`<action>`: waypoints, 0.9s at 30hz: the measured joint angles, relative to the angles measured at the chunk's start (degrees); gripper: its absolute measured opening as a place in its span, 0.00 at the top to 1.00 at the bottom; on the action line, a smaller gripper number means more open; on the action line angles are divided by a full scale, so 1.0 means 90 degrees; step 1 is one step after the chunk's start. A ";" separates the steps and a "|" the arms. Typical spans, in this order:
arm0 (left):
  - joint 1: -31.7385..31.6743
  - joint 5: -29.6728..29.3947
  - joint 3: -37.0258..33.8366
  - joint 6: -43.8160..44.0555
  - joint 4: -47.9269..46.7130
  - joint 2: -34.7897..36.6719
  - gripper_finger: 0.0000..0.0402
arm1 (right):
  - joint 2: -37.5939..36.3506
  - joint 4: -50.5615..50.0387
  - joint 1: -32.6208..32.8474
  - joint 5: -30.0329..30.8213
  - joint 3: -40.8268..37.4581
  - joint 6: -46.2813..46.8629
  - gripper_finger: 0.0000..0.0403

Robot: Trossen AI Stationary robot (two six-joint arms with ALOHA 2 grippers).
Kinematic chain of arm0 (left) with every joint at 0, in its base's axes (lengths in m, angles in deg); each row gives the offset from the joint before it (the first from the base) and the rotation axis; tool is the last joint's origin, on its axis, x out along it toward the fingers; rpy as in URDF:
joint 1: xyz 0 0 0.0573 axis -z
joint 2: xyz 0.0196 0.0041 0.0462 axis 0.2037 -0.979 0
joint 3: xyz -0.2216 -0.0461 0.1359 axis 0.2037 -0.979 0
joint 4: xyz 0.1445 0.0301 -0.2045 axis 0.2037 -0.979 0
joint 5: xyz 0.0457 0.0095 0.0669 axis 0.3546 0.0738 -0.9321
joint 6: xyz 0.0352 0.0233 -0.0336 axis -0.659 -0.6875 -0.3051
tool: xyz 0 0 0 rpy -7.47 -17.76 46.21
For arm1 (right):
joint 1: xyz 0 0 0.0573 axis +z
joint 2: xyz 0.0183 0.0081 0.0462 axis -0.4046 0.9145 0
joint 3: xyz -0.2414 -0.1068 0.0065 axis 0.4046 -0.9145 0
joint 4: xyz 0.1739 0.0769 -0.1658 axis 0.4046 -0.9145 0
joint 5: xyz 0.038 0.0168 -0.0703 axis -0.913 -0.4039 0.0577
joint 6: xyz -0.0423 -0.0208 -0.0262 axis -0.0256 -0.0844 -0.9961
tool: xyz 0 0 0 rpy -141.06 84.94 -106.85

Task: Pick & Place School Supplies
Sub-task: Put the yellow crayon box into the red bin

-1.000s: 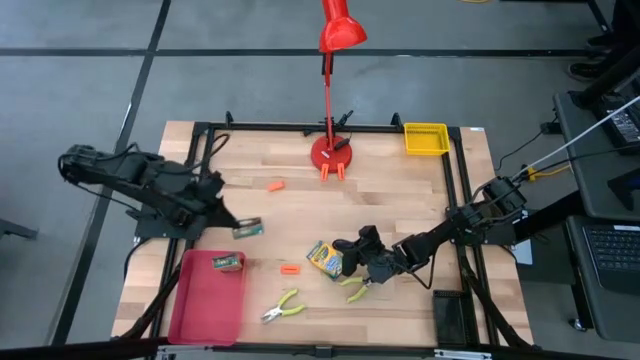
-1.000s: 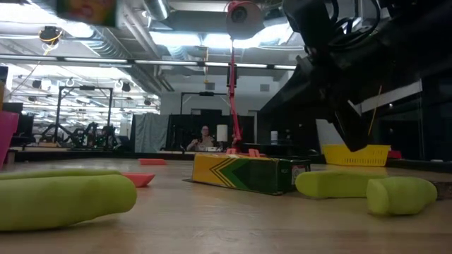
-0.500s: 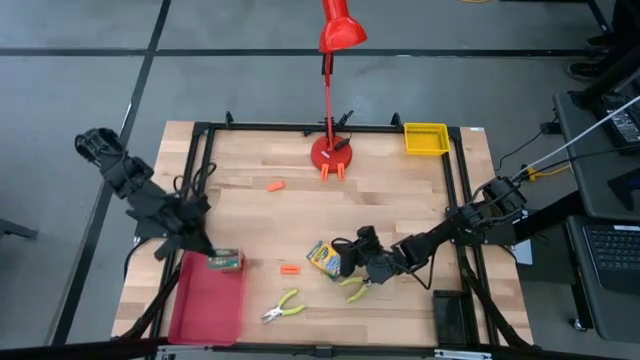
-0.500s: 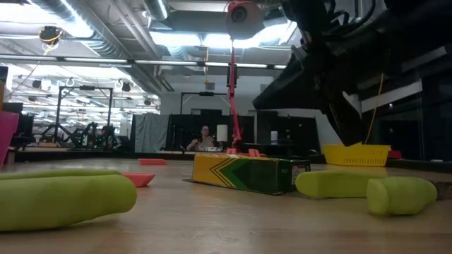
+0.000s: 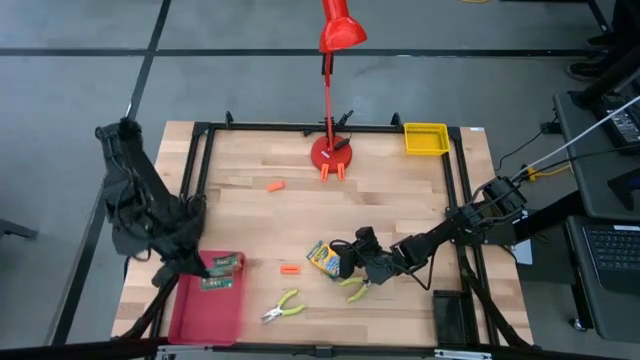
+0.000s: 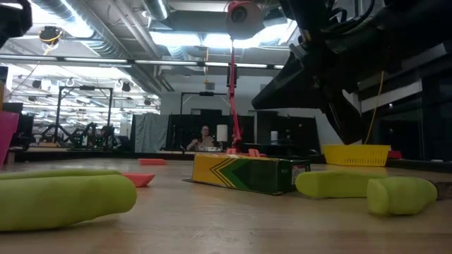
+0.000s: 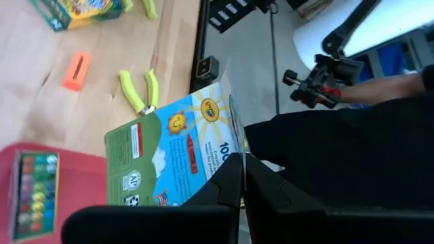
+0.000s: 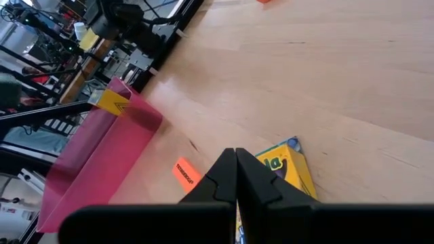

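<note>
Your left pincer (image 7: 237, 177) is clenched on a crayon box (image 7: 180, 152), and it's swung from mid-counter to over the red tray (image 5: 195, 315) at the near left, where another box (image 7: 30, 186) already lies: release looks close. Your right pincer (image 8: 235, 177) waits pressed shut by the yellow box (image 5: 323, 257) and pliers (image 5: 353, 288). The held box's lower edge is hidden behind the fingers.

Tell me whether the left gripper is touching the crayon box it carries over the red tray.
Touching. In the left wrist view the left gripper has its fingers pinched on the edge of the crayon box, with no gap between them, above the red tray.
</note>
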 joint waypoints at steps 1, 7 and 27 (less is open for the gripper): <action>0.0139 -0.0116 0.0000 0.0150 0.0003 -0.0106 0.99 | 0.0001 0.0000 0.0000 -0.0018 0.0000 -0.0001 1.00; 0.0838 -0.0765 0.0000 0.1047 0.0057 -0.0721 0.99 | 0.0000 0.0004 0.0000 -0.0089 0.0000 -0.0003 1.00; 0.1596 -0.1765 -0.0564 0.3057 0.0008 -0.2346 0.99 | 0.0001 0.0011 0.0012 -0.0253 0.0000 -0.0025 1.00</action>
